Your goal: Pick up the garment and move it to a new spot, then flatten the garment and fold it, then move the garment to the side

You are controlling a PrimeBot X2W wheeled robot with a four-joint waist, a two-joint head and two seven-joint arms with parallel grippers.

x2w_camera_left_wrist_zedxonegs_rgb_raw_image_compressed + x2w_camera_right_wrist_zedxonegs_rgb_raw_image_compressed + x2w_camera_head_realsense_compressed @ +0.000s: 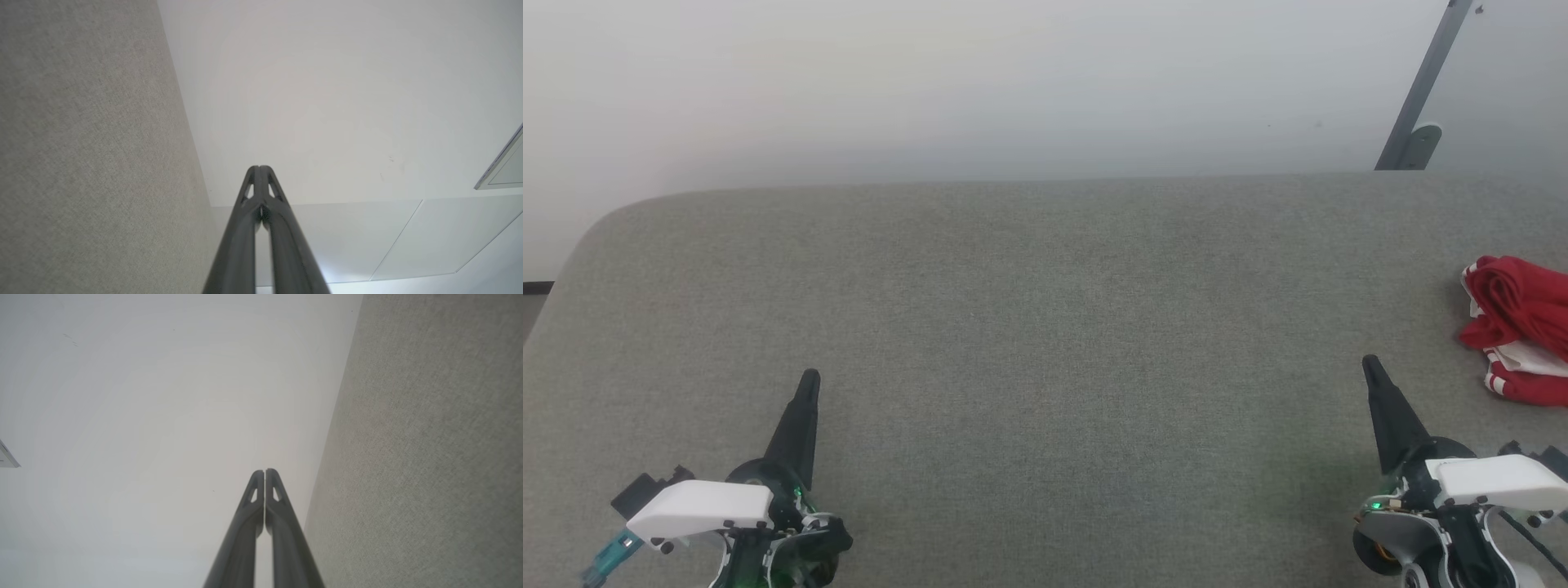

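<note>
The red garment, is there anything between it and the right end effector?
Nothing visible does. Bare grey fabric surface lies between the right end effector and the bunched garment, which sits apart to its right.

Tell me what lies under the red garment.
The garment lies bunched on the grey fabric surface, which shows around it. Anything beneath its folds is covered.

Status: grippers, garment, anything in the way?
Left gripper shut, empty. Right gripper shut, empty. Garment crumpled at far right, untouched. Nothing between it and right gripper.
</note>
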